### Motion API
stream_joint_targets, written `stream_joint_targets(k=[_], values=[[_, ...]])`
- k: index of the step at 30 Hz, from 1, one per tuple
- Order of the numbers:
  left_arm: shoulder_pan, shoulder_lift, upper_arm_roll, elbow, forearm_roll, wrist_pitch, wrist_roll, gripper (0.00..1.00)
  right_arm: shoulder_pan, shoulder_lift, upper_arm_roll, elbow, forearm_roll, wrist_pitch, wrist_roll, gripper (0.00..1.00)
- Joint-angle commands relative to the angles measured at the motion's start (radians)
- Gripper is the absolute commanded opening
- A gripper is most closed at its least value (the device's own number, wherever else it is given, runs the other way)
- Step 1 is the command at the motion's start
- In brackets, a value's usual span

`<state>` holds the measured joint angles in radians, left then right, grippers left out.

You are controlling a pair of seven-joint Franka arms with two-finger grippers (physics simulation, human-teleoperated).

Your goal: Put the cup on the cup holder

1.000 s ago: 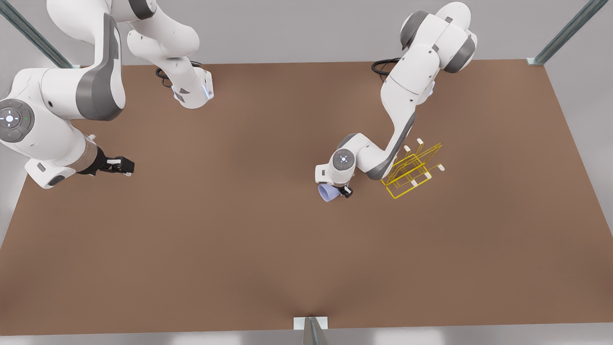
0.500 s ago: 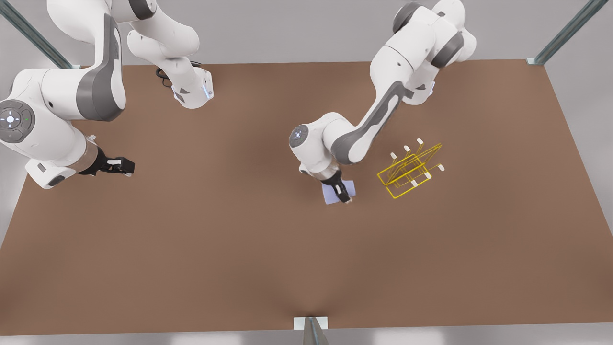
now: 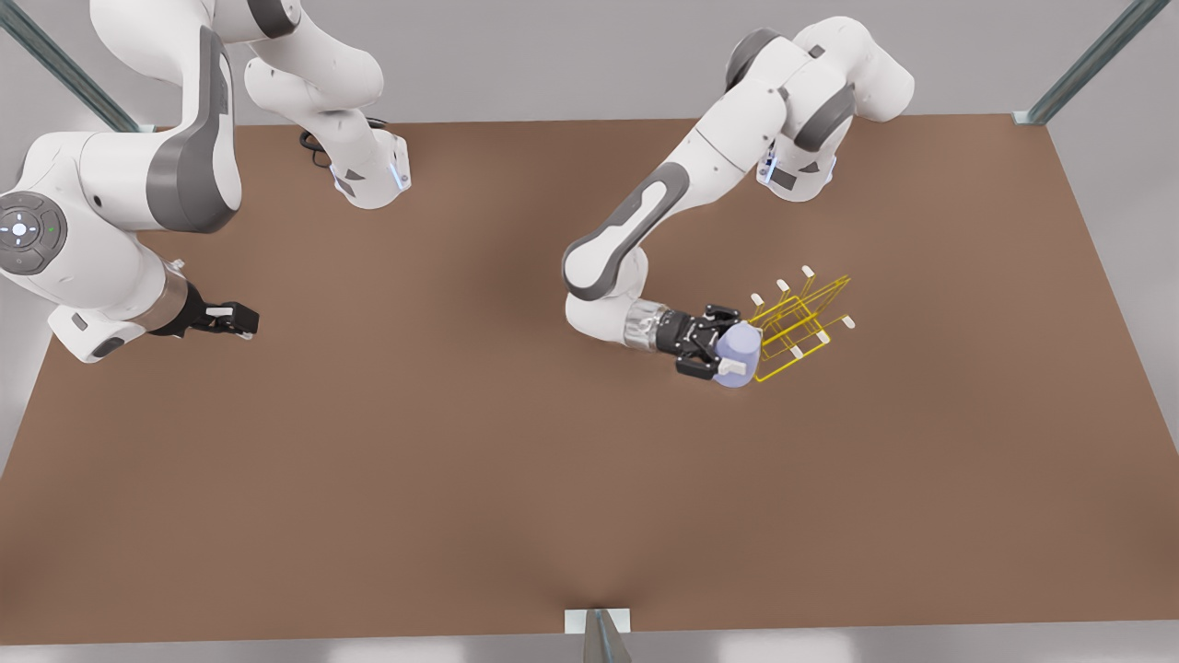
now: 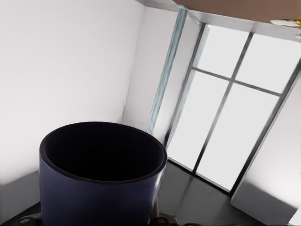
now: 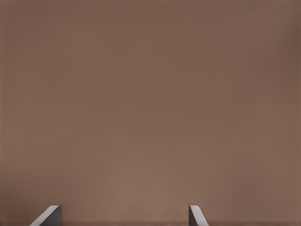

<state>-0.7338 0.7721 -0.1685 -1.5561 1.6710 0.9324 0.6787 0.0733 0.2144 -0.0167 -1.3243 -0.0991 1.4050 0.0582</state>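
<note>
Brown table [image 3: 516, 479], carrying both arms and the rack; most of its surface lies bare between them. The arm on the front view's left waits well apart from the work, its right gripper [image 3: 241, 319] hanging over bare table. The wrist view shows two fingertips [image 5: 48, 215] spread wide with nothing between them, which matches an idle posture.

The left gripper [image 3: 728, 354], on the arm at the front view's right, reaches out nearly level toward the cup holder [image 3: 799, 324]. Its fingers are closed on the cup [image 3: 737, 354], one pale pad lying across the cup's side. The cup is thus carried off the table, just beside the near corner of the yellow wire frame and overlapping it in the front view; whether cup and wire touch cannot be told. The wrist view looks straight into the cup's dark mouth [image 4: 101, 150], and the cup is upside down in the grip, the mouth turned down toward the table, probably so that it can be turned over a prong.

White-capped prongs [image 3: 783, 285] slant upward; none yet bears the cup, so placing is judged still ahead.
</note>
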Motion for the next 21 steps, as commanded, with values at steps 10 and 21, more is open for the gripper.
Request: stream_joint_targets(k=[10,21], values=[[-0.13,-0.231,-0.002,-0.314,-0.422,-0.233,0.009,0.77,-0.001,0.0,0.0,0.0,0.001,0.0,0.003,1.0],[-0.079,-0.214,0.003,-0.461,-0.583,-0.084,-0.387,0.77,0.0,0.0,0.0,0.0,0.004,0.0,0.003,1.0]])
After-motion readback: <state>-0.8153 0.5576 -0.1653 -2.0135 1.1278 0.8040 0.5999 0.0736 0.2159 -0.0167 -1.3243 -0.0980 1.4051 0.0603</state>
